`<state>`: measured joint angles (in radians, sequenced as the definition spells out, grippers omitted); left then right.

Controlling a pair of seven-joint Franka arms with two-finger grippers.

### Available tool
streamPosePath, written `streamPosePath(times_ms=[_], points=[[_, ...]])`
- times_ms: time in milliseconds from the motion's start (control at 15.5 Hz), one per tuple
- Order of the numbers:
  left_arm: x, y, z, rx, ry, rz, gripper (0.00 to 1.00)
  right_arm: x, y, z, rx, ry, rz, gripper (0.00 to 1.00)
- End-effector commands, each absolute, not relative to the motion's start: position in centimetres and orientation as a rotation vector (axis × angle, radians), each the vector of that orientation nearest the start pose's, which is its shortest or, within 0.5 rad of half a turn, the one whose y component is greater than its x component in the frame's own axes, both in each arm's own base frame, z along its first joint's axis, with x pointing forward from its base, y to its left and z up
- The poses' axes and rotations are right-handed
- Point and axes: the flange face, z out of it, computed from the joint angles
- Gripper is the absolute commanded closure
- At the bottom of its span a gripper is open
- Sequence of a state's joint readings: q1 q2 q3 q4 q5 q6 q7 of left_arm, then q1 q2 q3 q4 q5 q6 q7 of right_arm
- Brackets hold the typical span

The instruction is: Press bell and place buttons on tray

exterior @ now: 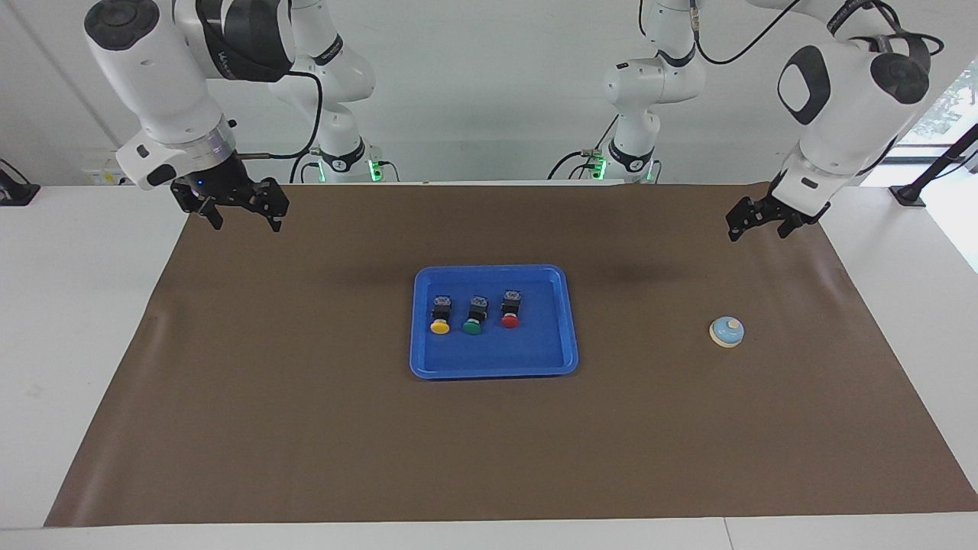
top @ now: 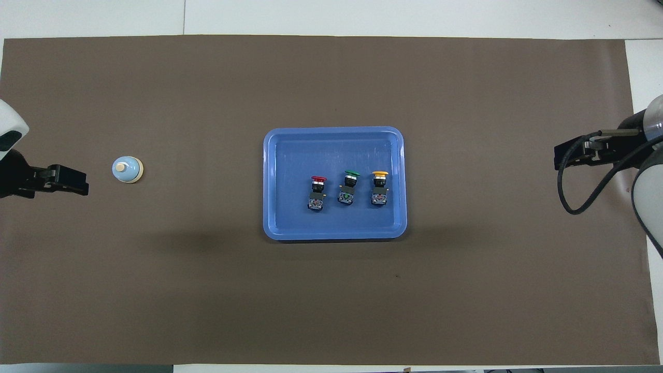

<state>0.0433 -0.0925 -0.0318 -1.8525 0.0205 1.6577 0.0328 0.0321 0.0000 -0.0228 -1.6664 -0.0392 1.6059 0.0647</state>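
Observation:
The light blue bell [exterior: 727, 331] [top: 127, 169] with its cream knob sits alone on the brown mat toward the left arm's end of the table. My left gripper [exterior: 759, 225] [top: 77, 181] hangs open and empty, high over the mat and clear of the bell. The blue tray [exterior: 495, 372] [top: 334, 234] lies mid-table. In it lie the yellow button [exterior: 439, 315] [top: 379, 187], the green button [exterior: 473, 316] [top: 349, 186] and the red button [exterior: 510, 310] [top: 317, 192], side by side in a row. My right gripper [exterior: 241, 218] [top: 559, 155] waits open above the mat's edge at the right arm's end.
A brown mat [exterior: 306, 428] covers most of the white table. Both arm bases stand at the robots' edge of the table. A black bracket [exterior: 913, 191] sits on the white table at the left arm's end.

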Motion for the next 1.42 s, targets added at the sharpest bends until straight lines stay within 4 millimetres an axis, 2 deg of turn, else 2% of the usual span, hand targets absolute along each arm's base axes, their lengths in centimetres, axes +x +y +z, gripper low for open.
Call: streamPosePath(times_ms=[0, 129, 323, 841, 1035, 1358], points=[[50.2, 0.4, 58.4, -3.103, 0.029, 0.227, 0.0, 54.8, -0.2, 58.4, -3.19, 0.066, 0.103, 0.0], [50.2, 0.4, 61.1, -3.112, 0.031, 0.24, 0.0, 54.8, -0.2, 58.4, -3.188, 0.066, 0.103, 0.0], [51.1, -0.1, 62.4, -3.152, 0.031, 0.206, 0.0, 54.8, -0.2, 58.4, -3.19, 0.066, 0.103, 0.0], [51.8, 0.0, 62.8, -3.154, 0.029, 0.196, 0.0, 54.8, -0.2, 58.4, -3.188, 0.066, 0.103, 0.0], [52.3, 0.1, 62.8, -3.154, 0.023, 0.143, 0.0, 54.8, -0.2, 58.4, -3.19, 0.066, 0.103, 0.0], [52.0, 0.2, 62.1, -3.152, 0.025, 0.15, 0.0, 54.8, -0.2, 58.4, -3.188, 0.066, 0.103, 0.0]])
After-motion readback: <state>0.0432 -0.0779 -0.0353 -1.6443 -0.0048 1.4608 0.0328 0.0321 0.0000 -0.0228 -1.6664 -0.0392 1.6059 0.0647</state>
